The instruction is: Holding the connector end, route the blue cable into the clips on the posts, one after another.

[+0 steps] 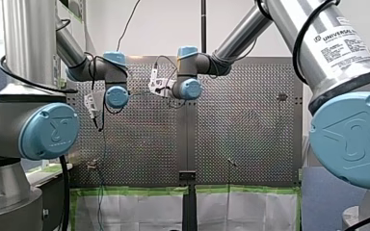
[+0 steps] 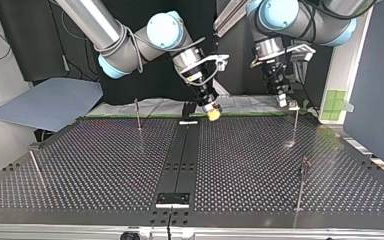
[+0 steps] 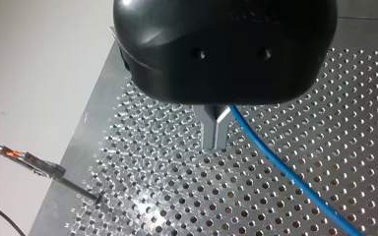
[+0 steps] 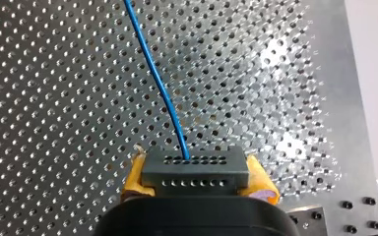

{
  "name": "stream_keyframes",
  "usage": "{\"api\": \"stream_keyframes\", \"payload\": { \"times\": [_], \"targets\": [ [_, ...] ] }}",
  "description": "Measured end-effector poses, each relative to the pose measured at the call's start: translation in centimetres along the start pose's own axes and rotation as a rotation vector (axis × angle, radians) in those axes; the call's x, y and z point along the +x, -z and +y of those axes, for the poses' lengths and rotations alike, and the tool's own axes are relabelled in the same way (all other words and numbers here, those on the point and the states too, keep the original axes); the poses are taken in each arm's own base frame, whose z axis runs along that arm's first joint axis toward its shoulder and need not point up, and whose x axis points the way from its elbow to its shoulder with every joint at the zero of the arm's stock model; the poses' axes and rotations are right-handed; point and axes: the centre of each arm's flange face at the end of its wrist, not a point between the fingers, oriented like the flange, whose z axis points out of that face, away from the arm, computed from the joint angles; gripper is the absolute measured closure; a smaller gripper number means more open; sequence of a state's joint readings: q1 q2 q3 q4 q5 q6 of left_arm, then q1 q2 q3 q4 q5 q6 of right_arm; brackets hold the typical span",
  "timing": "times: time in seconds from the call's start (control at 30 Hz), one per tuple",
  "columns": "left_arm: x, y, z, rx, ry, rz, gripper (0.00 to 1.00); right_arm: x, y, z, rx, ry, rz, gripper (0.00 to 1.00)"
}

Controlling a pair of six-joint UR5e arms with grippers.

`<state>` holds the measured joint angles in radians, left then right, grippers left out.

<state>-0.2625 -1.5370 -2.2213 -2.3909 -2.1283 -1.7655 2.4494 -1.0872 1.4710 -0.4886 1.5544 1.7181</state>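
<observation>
My right gripper (image 4: 196,178) is shut with its yellow pads on a grey connector block (image 4: 195,164). The blue cable (image 4: 161,91) leaves the block and runs away over the perforated table. In the top view this gripper (image 2: 211,112) hangs over the far middle of the table. My left gripper (image 3: 215,143) has its metal fingers shut, and the blue cable (image 3: 285,169) comes out beside them and slants off across the table. It (image 2: 282,99) hovers by the far post (image 2: 296,125) at the top view's right.
A thin post with a clip (image 3: 29,161) stands near the table's edge, off to the side of my left gripper. More posts (image 2: 138,114) (image 2: 36,167) (image 2: 302,180) stand around the table. A black rail (image 2: 180,155) runs down the middle.
</observation>
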Motion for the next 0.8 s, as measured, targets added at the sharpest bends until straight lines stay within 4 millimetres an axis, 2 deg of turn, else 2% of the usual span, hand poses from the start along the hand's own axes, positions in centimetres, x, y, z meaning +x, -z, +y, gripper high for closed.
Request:
{"api": "stream_keyframes", "payload": {
  "times": [0.07, 0.37, 0.57, 0.8],
  "targets": [
    [-0.4, -0.3, 0.0, -0.002, 0.002, -0.004, 1.0, 0.6, -0.3, -0.3, 0.003, -0.006, 0.002, 1.0],
    [-4.9, -3.0, 0.3, -0.016, 0.026, -0.055, 1.0, 3.2, -1.6, -1.1, 0.013, -0.026, 0.019, 1.0],
    [-5.7, -4.2, 1.4, -0.033, 0.01, -0.041, 1.0, 4.1, -1.9, -1.3, 0.013, -0.029, 0.017, 1.0],
    [-7.2, -5.1, 1.2, -0.031, 0.014, -0.035, 1.0, 5.0, -2.2, -1.4, 0.011, -0.028, 0.009, 1.0]
  ]
}}
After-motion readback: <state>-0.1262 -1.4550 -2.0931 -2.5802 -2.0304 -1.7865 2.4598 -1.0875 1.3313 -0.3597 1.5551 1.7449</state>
